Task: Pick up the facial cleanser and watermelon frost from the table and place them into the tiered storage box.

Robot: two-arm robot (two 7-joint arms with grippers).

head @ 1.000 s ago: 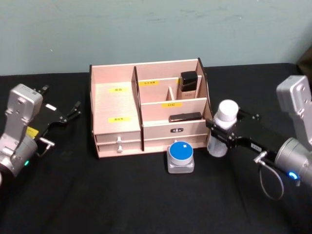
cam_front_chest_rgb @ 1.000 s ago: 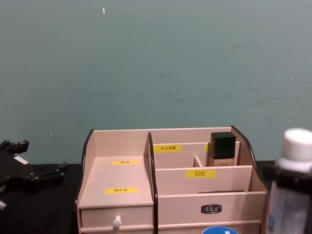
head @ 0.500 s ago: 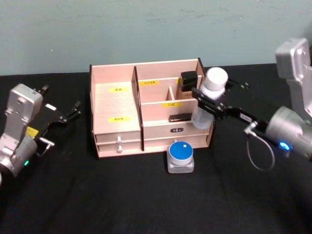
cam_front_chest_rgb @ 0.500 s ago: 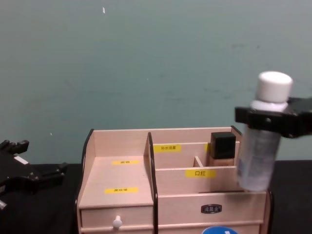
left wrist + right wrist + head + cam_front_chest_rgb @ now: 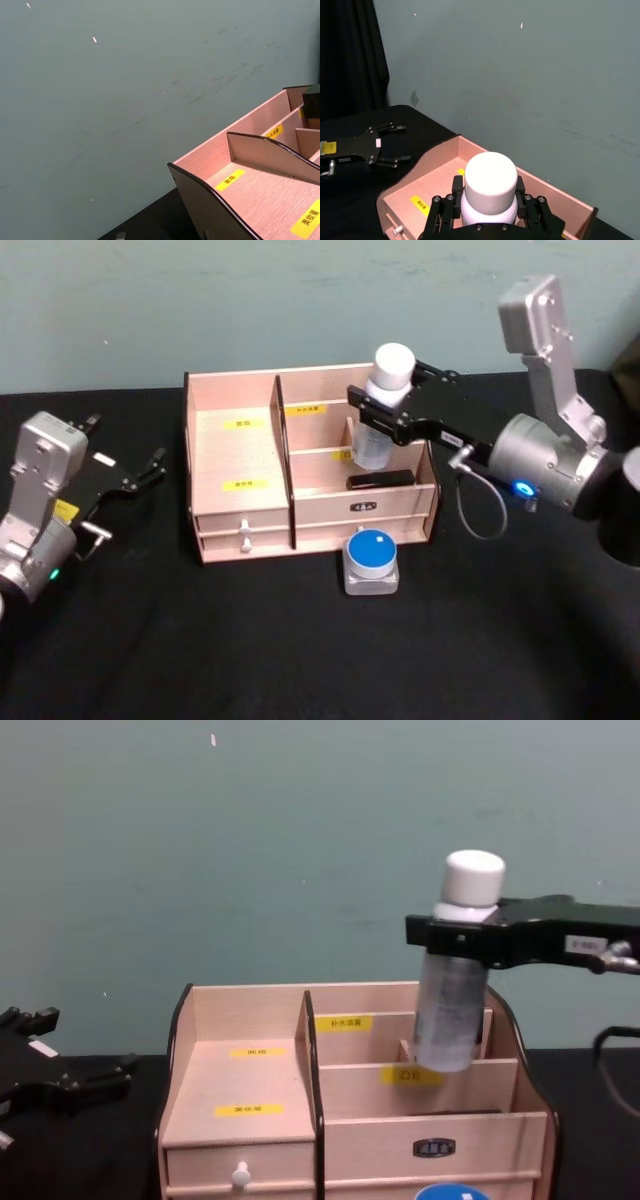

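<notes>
The facial cleanser (image 5: 393,365), a pale bottle with a white cap, hangs slightly tilted over the right rear compartments of the tiered storage box (image 5: 240,455). My right gripper (image 5: 382,412) is shut on it just below the cap. The chest view shows the facial cleanser (image 5: 447,1010) with its base just above a divider and the right gripper (image 5: 455,935) clamping its neck. The right wrist view looks down on the cap (image 5: 490,177) over the box (image 5: 440,175). The watermelon frost (image 5: 371,558), a small square jar with a blue lid, stands on the table before the box. My left gripper (image 5: 135,490) rests open to the left.
A flat black item (image 5: 380,480) lies in the box's front right compartment. A black-capped container (image 5: 312,102) stands in the rear right one. The box's drawer (image 5: 240,1175) is closed. A black cloth covers the table, and a teal wall stands behind it.
My right gripper has lifted the facial cleanser from the table beside the box's right end and carried it up and leftward over the box. The left arm has not moved.
</notes>
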